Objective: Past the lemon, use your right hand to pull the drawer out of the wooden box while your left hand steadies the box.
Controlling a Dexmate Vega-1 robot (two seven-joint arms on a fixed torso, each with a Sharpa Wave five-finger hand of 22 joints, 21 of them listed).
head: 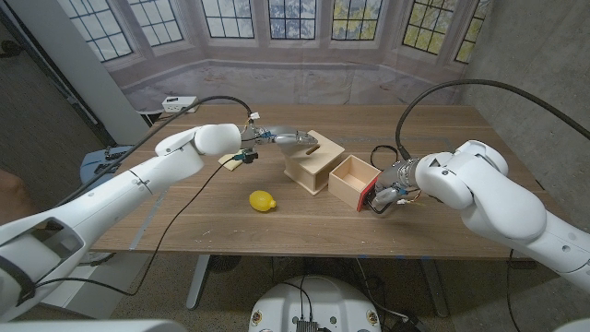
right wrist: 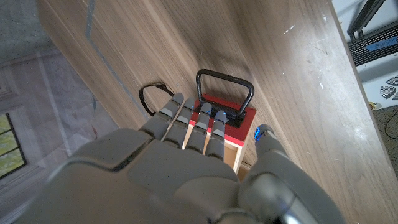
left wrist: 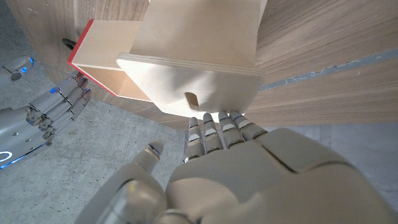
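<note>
From the head view, my left hand [head: 293, 138] rests on top of the wooden box [head: 313, 161], fingers laid along it to hold it steady. The one drawer [head: 354, 181] is out and lies just beside the box, well past the single lemon [head: 263, 200].

Left wrist view — my fingertips [left wrist: 217, 124] touch the box's edge, gripping nothing.

Right wrist view — my right hand [right wrist: 193, 134] sits over the drawer's red front, fingers together beside its one black handle [right wrist: 225, 93]; whether they grip, I cannot tell.
</note>
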